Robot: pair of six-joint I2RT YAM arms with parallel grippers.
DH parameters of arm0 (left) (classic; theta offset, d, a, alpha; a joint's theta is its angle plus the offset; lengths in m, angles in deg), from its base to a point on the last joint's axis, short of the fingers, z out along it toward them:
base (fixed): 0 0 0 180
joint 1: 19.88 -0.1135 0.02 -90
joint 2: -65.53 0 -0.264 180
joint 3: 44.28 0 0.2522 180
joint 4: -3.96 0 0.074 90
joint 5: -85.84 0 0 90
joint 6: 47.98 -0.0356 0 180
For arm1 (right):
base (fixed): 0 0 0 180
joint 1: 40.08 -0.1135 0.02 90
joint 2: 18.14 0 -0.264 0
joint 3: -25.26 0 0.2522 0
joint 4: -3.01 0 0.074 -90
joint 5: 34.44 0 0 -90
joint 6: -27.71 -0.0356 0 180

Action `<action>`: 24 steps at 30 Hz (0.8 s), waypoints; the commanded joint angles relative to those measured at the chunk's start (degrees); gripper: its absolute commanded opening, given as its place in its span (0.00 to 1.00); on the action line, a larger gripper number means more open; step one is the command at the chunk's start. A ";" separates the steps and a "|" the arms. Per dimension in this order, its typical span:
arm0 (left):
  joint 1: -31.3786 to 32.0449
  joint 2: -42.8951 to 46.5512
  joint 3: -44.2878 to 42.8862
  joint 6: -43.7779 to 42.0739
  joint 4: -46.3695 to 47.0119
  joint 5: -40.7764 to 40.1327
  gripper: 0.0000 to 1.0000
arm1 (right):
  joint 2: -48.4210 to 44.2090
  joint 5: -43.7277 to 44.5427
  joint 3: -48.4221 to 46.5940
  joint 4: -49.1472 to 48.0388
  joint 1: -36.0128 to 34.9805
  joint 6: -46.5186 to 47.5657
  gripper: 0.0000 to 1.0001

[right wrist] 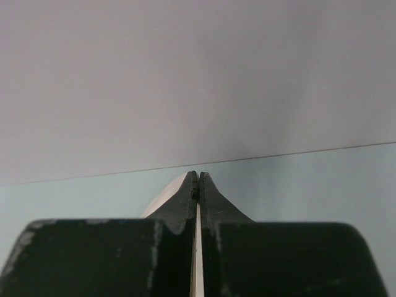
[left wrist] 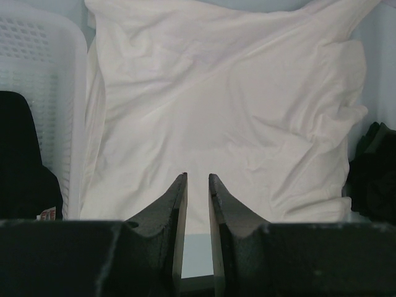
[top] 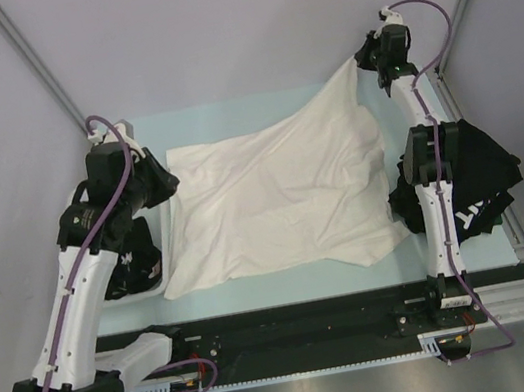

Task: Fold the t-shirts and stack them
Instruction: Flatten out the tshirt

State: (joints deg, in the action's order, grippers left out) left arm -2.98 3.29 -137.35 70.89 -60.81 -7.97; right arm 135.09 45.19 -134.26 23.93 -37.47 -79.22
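Top view, ctr: cream-white t-shirt (top: 283,197) spread over table (top: 258,115), creased, no print visible on upward face. Upper-right corner lifted off the table and drawn to a taut point twd upper right of frame.

Right gripper (top: 367,61): upper right of top view, pressed together, pinching that raised corner. Confirmed in right wrist view: fingers (right wrist: 213,204) shut tip to tip, thin pale strip of cloth betw them, more pale cloth showing just left of the tips.

Left gripper (left wrist: 197,182): left of ctr in top view, at the shirt's left edge. In left wrist view, parted by a narrow gap, nothing seen betw; shirt edge and bare table visible through the gap. Contact w/ cloth: cannot tell.

Black t-shirts (top: 486,172): heap at right of top view, partly behind right arm, white print showing on lower part, close beside the cream shirt's lower-right edge. Also seen at right edge of left wrist view.

Basket (left wrist: 49,74): white mesh, upper left of left wrist view, cream shirt's edge lying against its wall. In top view, lower left, largely under left arm. Inside: one more black t-shirt (top: 136,259) w/ white print.
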 commanded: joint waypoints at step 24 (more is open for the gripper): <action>1.81 -3.14 5.04 -3.72 10.29 -3.83 0.26 | -3.19 0.80 8.81 -16.74 5.12 -4.78 0.35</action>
State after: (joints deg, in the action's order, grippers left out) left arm -1.51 1.74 -133.48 70.43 -58.66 -8.80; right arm 137.54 46.06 -129.62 12.06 -32.92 -82.41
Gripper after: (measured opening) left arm 0.247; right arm 0.234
